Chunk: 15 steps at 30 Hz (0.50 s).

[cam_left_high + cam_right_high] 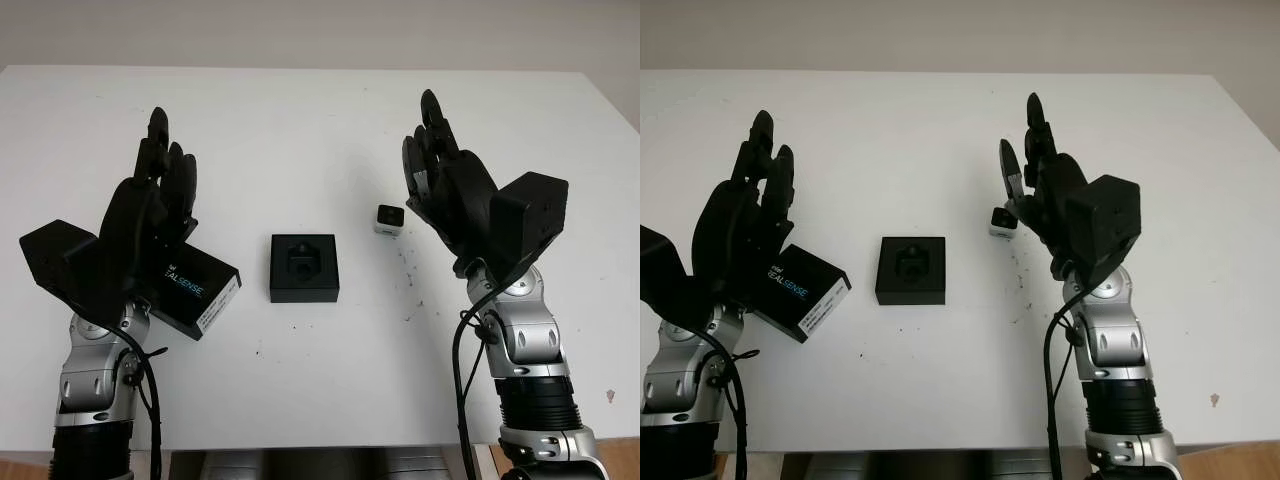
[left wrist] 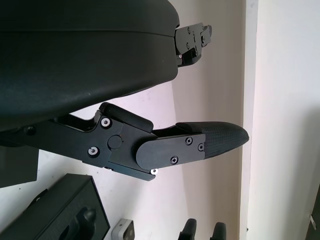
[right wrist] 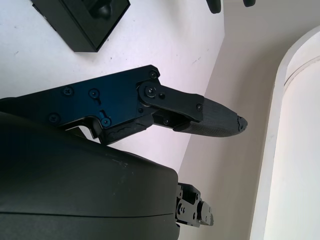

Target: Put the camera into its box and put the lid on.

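Observation:
The small white camera (image 1: 389,219) with a dark lens face stands on the white table (image 1: 300,130), right of centre. An open black box (image 1: 304,267) with a moulded insert lies in the middle, empty. Its black lid (image 1: 198,289), printed with a RealSense label, lies to the left, partly hidden behind my left hand (image 1: 160,180). That hand is raised above the lid, open and holding nothing. My right hand (image 1: 432,150) is raised just right of the camera, open, apart from it. The box (image 2: 60,215) and camera (image 2: 123,231) also appear in the left wrist view.
The table's far edge meets a pale wall. Small dark specks (image 1: 408,270) mark the surface below the camera. The front edge (image 1: 320,448) of the table runs close above the arms' bases.

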Each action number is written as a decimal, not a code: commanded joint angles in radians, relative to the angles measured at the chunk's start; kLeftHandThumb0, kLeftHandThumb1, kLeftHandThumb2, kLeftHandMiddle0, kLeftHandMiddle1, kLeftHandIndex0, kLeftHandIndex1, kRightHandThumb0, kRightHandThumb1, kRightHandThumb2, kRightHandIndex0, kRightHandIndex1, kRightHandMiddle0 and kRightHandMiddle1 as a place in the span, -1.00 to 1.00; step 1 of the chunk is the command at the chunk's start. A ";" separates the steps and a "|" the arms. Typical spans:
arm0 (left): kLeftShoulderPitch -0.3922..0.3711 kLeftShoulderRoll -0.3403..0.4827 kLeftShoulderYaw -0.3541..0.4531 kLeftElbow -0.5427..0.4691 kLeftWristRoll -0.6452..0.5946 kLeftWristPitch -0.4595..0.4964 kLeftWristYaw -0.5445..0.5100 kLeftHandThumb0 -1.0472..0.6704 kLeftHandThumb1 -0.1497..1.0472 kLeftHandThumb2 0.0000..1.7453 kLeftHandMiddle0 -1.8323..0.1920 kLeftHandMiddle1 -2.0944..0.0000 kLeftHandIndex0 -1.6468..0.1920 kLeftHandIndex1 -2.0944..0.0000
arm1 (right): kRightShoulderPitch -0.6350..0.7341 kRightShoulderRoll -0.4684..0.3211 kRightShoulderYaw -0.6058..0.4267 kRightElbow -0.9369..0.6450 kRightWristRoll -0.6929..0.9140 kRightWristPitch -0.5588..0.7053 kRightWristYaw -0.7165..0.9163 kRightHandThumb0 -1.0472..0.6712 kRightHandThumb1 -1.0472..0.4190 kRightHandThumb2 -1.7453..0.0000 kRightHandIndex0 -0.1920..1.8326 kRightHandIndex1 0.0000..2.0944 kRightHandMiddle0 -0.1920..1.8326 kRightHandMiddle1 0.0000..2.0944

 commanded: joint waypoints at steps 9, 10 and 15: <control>0.003 -0.002 -0.005 -0.022 0.000 0.004 0.007 -0.65 1.00 -0.39 1.00 1.00 1.00 1.00 | -0.017 -0.019 0.000 0.014 -0.003 0.007 0.011 -0.60 -1.00 0.24 -1.00 -1.00 -1.00 -1.00; 0.002 -0.003 -0.004 -0.022 -0.001 0.005 0.009 -0.64 1.00 -0.39 1.00 1.00 1.00 1.00 | -0.023 -0.027 0.000 0.018 -0.002 0.012 0.021 -0.58 -1.00 0.24 -1.00 -1.00 -1.00 -1.00; 0.015 -0.002 0.001 -0.035 -0.001 0.006 0.016 -0.64 1.00 -0.40 1.00 1.00 1.00 1.00 | -0.090 -0.087 0.009 0.071 -0.081 -0.015 0.002 -0.64 -0.99 0.57 -0.87 -0.93 -0.86 -0.92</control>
